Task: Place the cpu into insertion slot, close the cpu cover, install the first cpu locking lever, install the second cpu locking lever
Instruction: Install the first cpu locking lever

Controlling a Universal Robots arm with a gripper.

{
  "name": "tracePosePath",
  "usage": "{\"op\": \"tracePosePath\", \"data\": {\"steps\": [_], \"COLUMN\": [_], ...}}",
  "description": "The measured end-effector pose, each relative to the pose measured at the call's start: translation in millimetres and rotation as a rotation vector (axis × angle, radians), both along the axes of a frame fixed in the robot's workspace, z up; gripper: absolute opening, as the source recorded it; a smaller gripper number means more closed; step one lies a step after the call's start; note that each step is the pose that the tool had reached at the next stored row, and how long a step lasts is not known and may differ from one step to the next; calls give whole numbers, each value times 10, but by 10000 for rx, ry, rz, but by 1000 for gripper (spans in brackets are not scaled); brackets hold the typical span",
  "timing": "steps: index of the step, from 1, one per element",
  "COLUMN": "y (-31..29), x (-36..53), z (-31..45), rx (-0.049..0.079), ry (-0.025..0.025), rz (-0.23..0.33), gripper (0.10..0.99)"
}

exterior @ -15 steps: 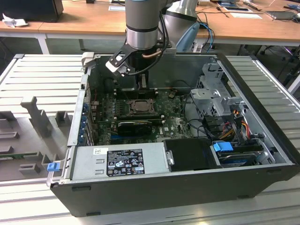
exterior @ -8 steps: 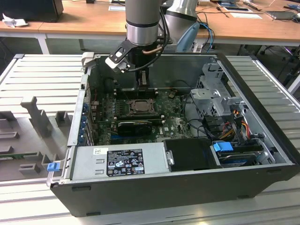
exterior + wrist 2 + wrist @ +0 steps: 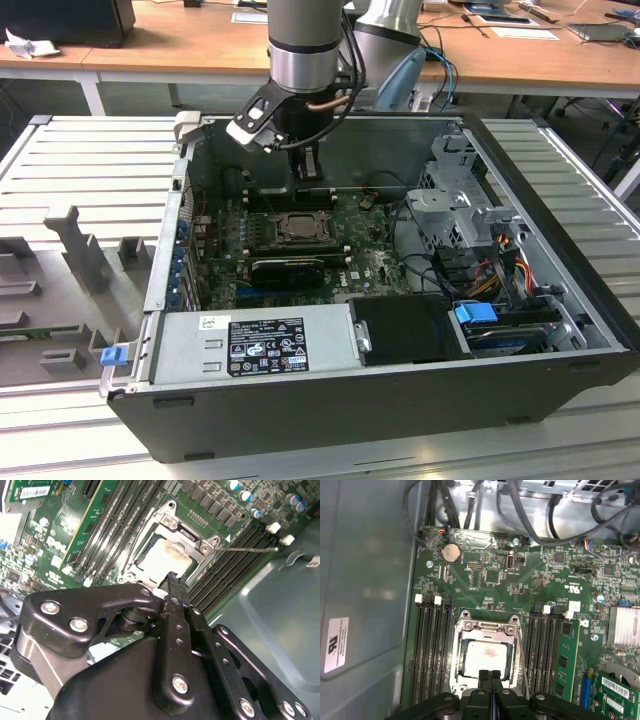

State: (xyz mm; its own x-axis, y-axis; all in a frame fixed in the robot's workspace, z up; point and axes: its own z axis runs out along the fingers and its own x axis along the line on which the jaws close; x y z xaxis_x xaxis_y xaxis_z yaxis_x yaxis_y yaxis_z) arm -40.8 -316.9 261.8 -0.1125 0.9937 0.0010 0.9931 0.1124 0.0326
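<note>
closed, empty gripper (image 3: 490,674) beside the cpu cover (image 3: 487,626), down over the cpu (image 3: 487,657); loose locking lever (image 3: 521,660) likely needs careful pressing.

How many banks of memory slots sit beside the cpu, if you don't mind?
2: one bank beside the cpu, the other bank on its opposite side; the pincer may hide parts.

**Clearance inside the open case (image 3: 350,430).** Free room: directly above the insertion slot (image 3: 487,630) and the low memory slots (image 3: 432,645) on both sides of it. Obstacles: an upright memory module (image 3: 568,655) beside one bank, a thin lever (image 3: 250,550) lying across the slots, cables (image 3: 520,510) beyond the board (image 3: 490,575), the case wall (image 3: 365,580), power supply (image 3: 250,345) and drive cage (image 3: 455,195).
</note>
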Motion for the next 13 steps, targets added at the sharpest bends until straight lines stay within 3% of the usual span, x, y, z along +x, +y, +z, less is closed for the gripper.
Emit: {"op": "tracePosePath", "data": {"steps": [6, 13], "y": [-1, -1], "x": [0, 0], "z": [2, 32], "rx": [1, 1], "ry": [0, 0], "rz": [641, 849], "gripper": [106, 106]}}
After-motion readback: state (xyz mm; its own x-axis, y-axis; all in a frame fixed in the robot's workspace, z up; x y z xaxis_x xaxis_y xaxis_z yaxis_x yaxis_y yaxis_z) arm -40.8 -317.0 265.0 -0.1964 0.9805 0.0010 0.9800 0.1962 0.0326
